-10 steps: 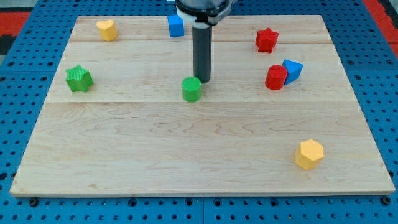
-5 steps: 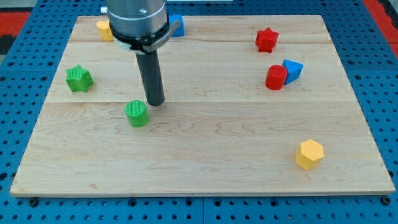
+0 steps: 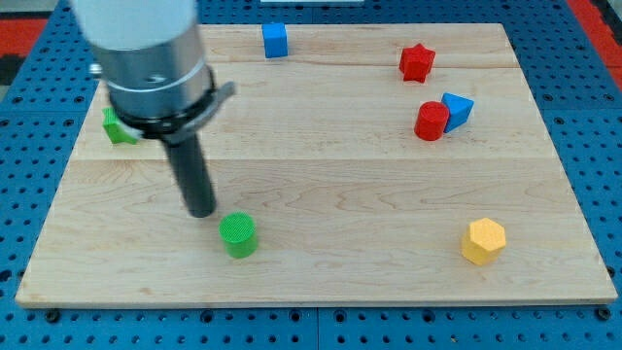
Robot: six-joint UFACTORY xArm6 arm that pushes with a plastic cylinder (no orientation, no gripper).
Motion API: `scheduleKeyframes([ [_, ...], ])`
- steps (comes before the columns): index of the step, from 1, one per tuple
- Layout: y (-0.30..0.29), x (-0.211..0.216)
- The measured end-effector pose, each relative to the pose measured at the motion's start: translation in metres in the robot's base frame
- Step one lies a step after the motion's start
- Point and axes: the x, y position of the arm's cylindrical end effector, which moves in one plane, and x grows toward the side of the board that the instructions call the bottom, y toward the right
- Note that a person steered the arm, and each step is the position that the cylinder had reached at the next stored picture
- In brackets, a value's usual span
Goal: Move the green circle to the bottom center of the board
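Observation:
The green circle is a short upright cylinder on the wooden board, low and left of the middle. My tip rests on the board just up and to the left of it, close to its edge; I cannot tell if they touch. The rod rises from the tip to the large grey arm body at the view's upper left.
A green star is partly hidden behind the arm at the left. A blue cube sits at the top. A red star, a red cylinder touching a blue triangle, and a yellow hexagon lie on the right.
The green circle has slid from the board's middle down and left, then down and slightly right. My tip has followed it, from above-right to above-left. The arm now hides the yellow heart.

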Motion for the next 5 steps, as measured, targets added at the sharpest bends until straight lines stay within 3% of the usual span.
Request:
scheduleKeyframes([
  [1,0.004,0.018],
  [2,0.055,0.033],
  [5,0.049,0.036],
])
